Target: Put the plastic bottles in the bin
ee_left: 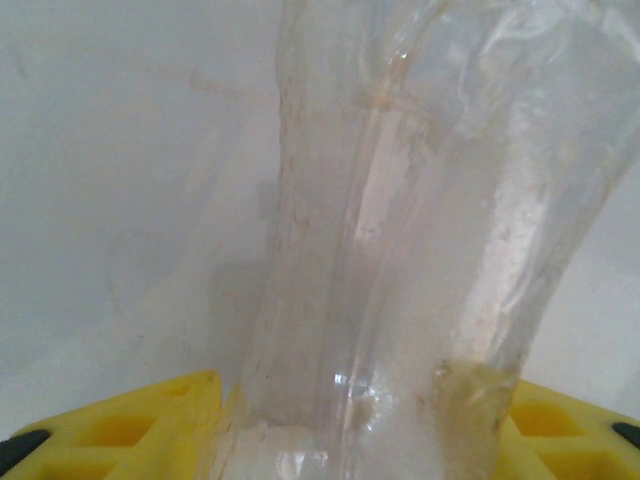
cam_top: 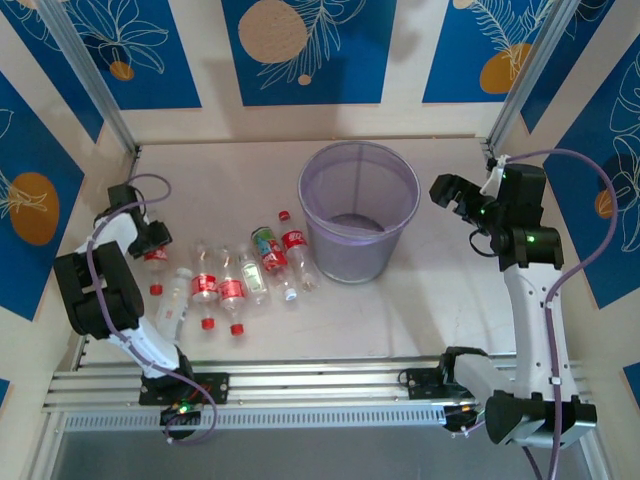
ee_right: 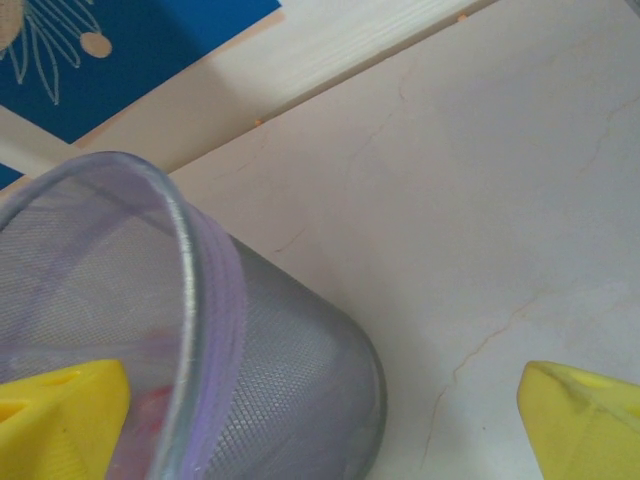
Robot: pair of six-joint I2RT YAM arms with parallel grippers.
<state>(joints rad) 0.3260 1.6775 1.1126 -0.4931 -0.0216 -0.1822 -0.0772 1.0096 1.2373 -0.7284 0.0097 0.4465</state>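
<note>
Evidently a clear bottle (ee_left: pixel 400 250) is pinched by the left claw (cam_top: pixel 152 243) near the worktop's (cam_top: pixel 450 300) left edge; its slick wall could be squeezed free. The right claw (cam_top: pixel 455 195) is spread beside the bin (cam_top: pixel 340 262).

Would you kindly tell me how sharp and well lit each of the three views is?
Top external: sharp, evenly lit, no strong glare on the bin. Left wrist: a clear bottle sits very close, blurred and washed out, with pale streaks of glare. Right wrist: the bin's mesh is fairly sharp, the yellow fingers at the bottom corners soft.
</note>
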